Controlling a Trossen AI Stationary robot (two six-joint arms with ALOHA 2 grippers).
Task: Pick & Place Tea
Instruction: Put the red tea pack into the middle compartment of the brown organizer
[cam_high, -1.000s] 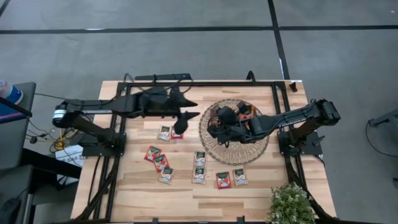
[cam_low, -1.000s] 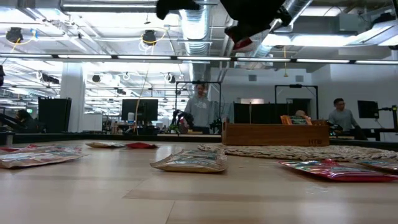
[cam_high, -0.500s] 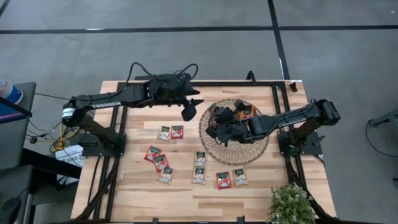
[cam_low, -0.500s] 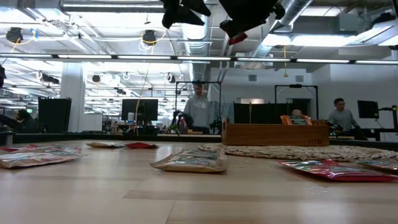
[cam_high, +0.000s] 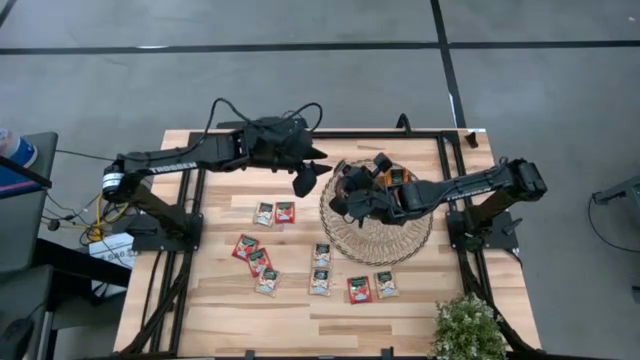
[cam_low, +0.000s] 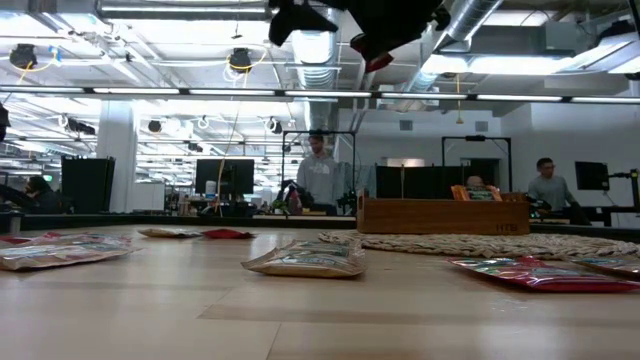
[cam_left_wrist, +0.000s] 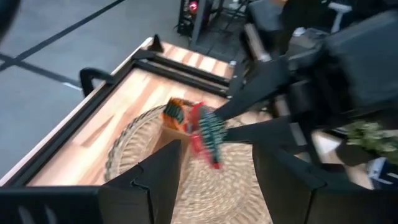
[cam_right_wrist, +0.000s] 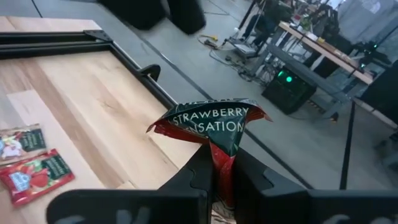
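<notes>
My right gripper (cam_high: 343, 197) hovers over the left part of the round wicker mat (cam_high: 375, 237), shut on a red tea sachet (cam_right_wrist: 211, 121) printed "STRAWBERRY SENSATION". My left gripper (cam_high: 305, 180) is open, raised beside the mat's left edge, and empty; its wrist view looks at the held sachet (cam_left_wrist: 206, 134). The wooden tray (cam_high: 392, 178) stands on the far part of the mat. Several red and pale sachets lie flat on the table: two (cam_high: 274, 212) near its middle, three (cam_high: 258, 263) nearer the left, and several more (cam_high: 321, 268) toward the near edge. My right gripper pinches the red sachet between its two fingers (cam_right_wrist: 196, 173) by one edge (cam_right_wrist: 222, 155). The printed opposite edge sticks out past the fingertips. The sachet is lifted clear above the mat and shows red under the gripper in the low view (cam_low: 378, 62).
A potted plant (cam_high: 467, 328) stands at the table's near right corner. A black frame rail (cam_high: 330, 133) runs along the far edge. In the low view, sachets (cam_low: 305, 260) lie close to the camera, and people stand in the room beyond the table.
My left arm has folded upward, its gripper moving toward the far edge and off the red one of the two middle sachets, while staying by the mat's left edge. My right gripper, still shut on the red sachet, has moved a little up and toward the far edge.
</notes>
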